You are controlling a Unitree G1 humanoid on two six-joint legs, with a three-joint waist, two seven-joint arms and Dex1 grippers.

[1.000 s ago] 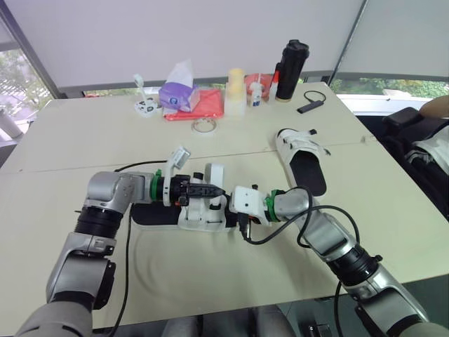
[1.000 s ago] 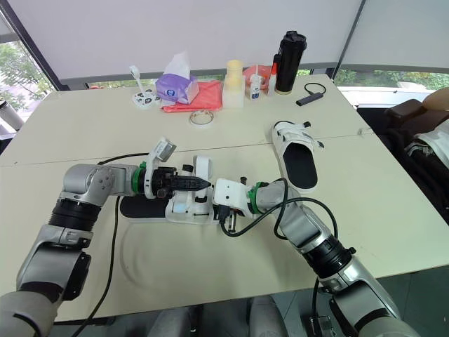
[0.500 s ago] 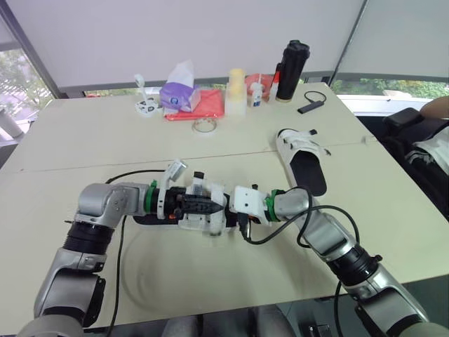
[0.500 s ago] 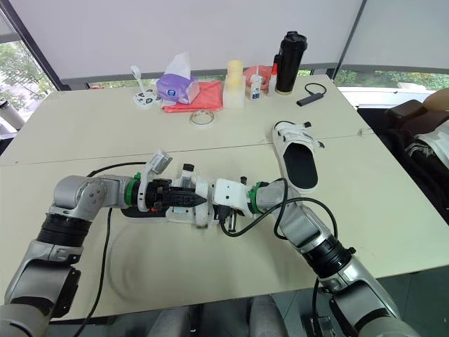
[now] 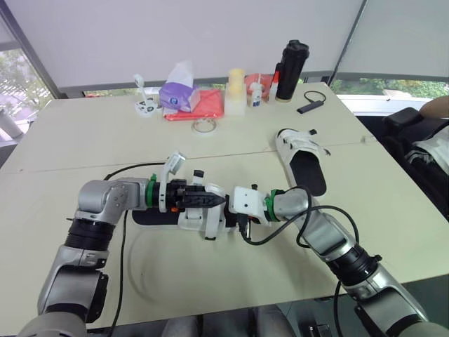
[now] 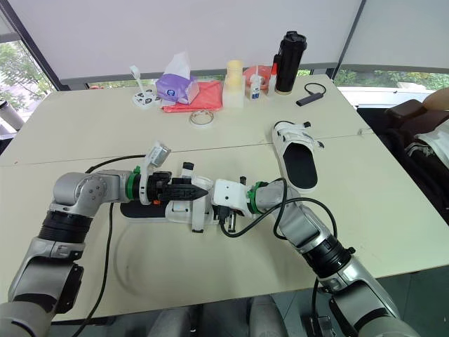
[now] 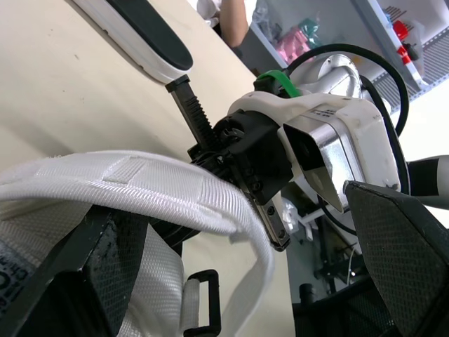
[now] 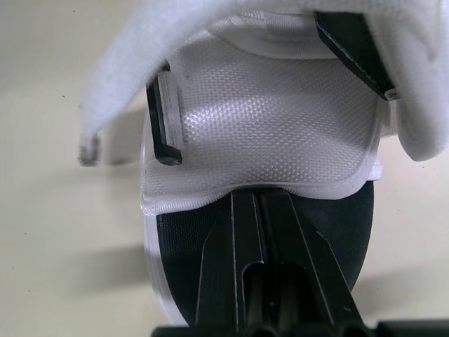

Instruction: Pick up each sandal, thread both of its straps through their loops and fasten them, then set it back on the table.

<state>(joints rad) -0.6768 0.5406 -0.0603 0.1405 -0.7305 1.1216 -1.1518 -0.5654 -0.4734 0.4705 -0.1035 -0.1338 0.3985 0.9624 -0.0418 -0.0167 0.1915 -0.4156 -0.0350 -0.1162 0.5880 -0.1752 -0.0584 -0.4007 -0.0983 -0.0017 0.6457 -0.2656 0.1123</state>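
The sandal (image 5: 205, 219) lies on the bench (image 5: 210, 281) before me, my left fingers (image 7: 393, 253) spread with its white strap (image 7: 140, 182) across one, my right fingers (image 8: 235, 274) closed together over its black insole (image 8: 175, 246).

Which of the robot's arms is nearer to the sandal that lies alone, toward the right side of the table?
Right. The right arm bends close beside the near end of that sandal; the left arm is at the other sandal, well apart.
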